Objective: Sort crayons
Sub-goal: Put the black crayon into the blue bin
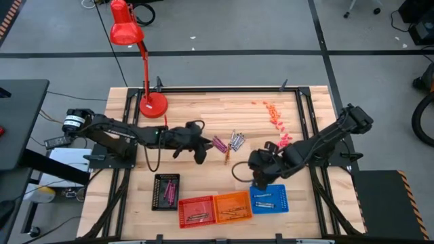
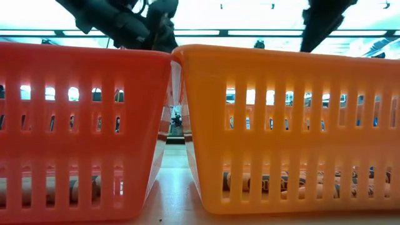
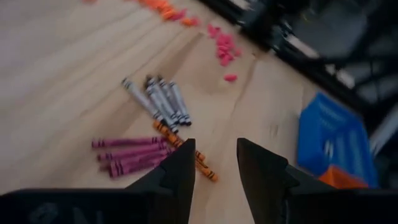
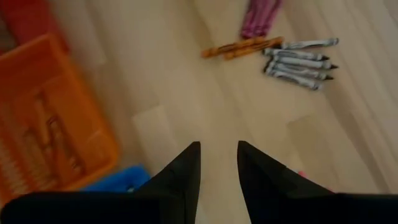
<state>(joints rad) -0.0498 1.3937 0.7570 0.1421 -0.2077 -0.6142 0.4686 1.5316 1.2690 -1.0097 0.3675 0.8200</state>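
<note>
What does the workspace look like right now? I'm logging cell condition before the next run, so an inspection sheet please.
Surface: wooden table, bare in most places.
Job's things: loose magenta crayons, orange crayons and grey crayons lie mid-table; black bin, red bin, orange bin and blue bin line the front edge.
Clutter: small pink-orange bits scattered towards the back right; red desk lamp.
Grippers: left gripper open, empty, beside the crayons; right gripper open, empty, near the blue bin.
Cables: loops on both arms.
Surroundings: grey floor, dark desk on the left, equipment and cables nearby.
</note>
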